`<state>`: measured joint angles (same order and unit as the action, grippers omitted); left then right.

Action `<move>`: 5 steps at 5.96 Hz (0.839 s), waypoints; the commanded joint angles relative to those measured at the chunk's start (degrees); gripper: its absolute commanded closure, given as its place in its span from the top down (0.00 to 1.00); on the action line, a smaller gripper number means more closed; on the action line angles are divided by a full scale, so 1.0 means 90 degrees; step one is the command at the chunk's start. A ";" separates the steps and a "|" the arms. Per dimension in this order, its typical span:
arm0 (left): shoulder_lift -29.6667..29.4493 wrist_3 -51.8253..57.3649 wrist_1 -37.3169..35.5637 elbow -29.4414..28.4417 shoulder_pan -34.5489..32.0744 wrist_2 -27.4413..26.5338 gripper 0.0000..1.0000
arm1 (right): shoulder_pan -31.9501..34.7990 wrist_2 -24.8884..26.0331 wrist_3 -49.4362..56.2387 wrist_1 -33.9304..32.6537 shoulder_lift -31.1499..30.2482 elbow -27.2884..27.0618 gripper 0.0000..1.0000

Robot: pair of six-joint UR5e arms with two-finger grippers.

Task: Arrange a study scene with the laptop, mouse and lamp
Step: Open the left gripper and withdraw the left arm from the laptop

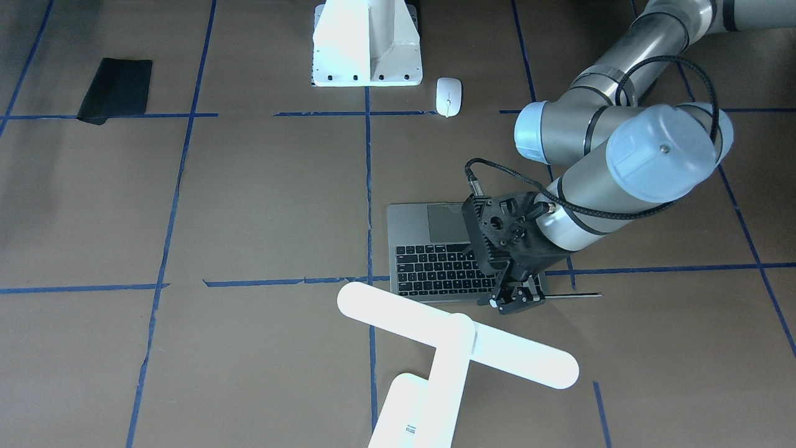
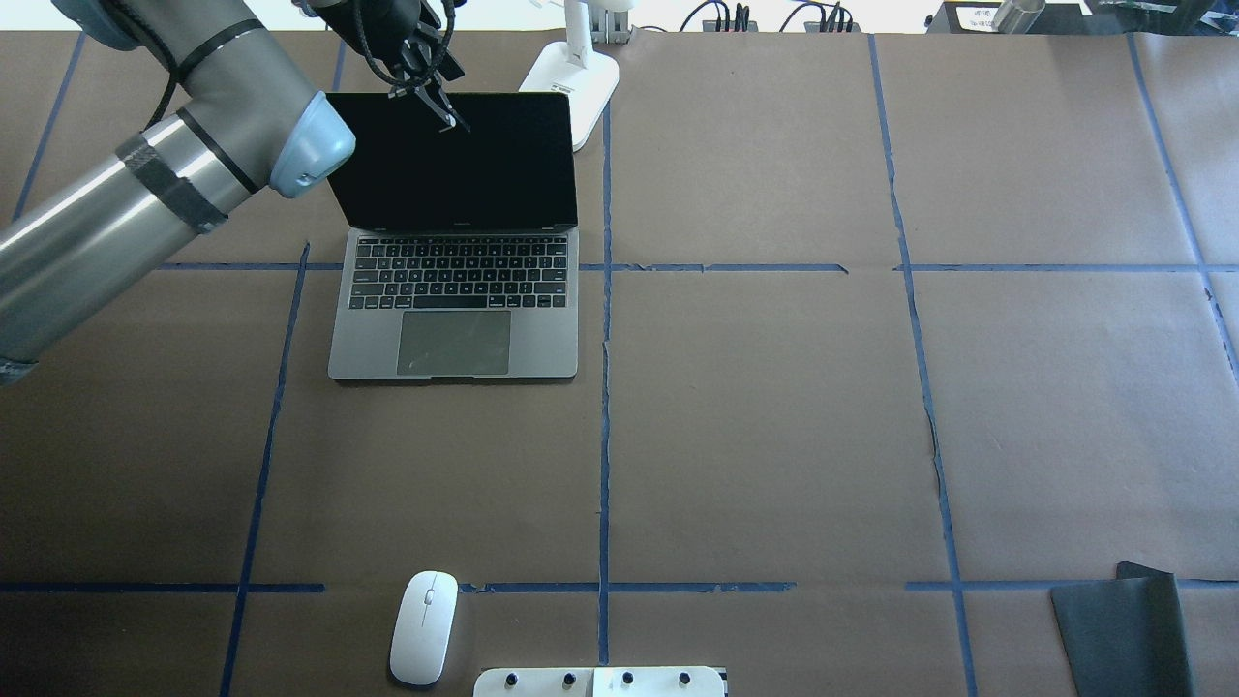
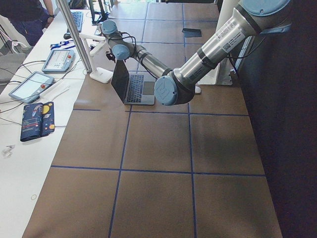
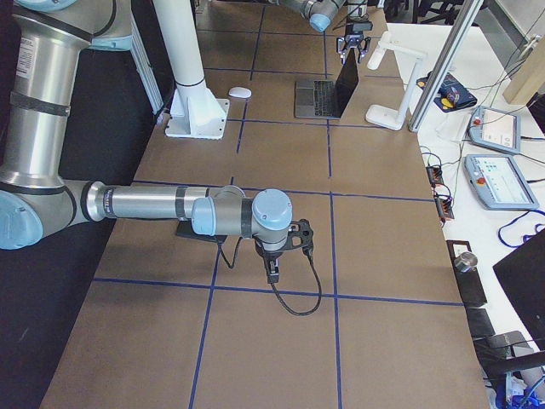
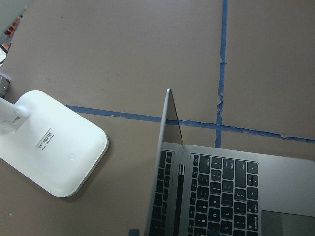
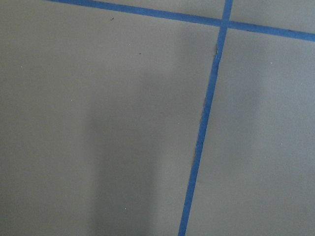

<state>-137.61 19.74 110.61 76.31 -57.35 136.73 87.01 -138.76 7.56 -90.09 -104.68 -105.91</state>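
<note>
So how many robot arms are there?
2. The left silver-grey robot arm reaches over the slim dark-grey laptop; the right silver-grey robot arm stretches low over the brown table.

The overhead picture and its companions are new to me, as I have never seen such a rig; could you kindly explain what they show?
Two robot arms work at a paper-covered table marked with blue tape. One camera looks from behind the robot, one faces it, two watch from the table's ends, one rides on each wrist. On the table are an open laptop, a white mouse, a white lamp, a black mat and a white pedestal. The left end effector hovers at the top edge of the laptop's screen, jaws apart, apparently holding nothing. The right end effector hangs over bare paper; whether it is open I cannot tell.
</note>
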 commanded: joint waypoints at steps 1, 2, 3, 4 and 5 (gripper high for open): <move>0.1026 -0.0406 -0.0034 0.1298 -0.0247 0.0177 0.88 | 0.0000 -0.0012 0.0000 0.0000 0.0000 -0.0009 1.00; 0.1748 -0.0435 -0.0237 0.1992 -0.0307 0.0159 1.00 | -0.0009 -0.0012 0.0000 0.0000 0.0000 -0.0010 1.00; 0.2123 -0.0445 -0.0809 0.2202 -0.0355 0.0140 1.00 | -0.0009 -0.0012 -0.0039 0.0000 0.0058 -0.0039 1.00; 0.2484 -0.0445 -0.1492 0.2253 -0.0540 0.0159 1.00 | -0.0009 -0.0003 -0.0039 0.0010 0.0165 -0.0039 1.00; 0.2990 -0.0581 -0.2195 0.2253 -0.0551 0.0169 1.00 | -0.0019 -0.0003 -0.0020 0.0010 0.0166 -0.0068 1.00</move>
<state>-114.78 15.34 96.75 96.25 -61.84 138.16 86.89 -138.80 7.29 -90.02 -103.44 -106.33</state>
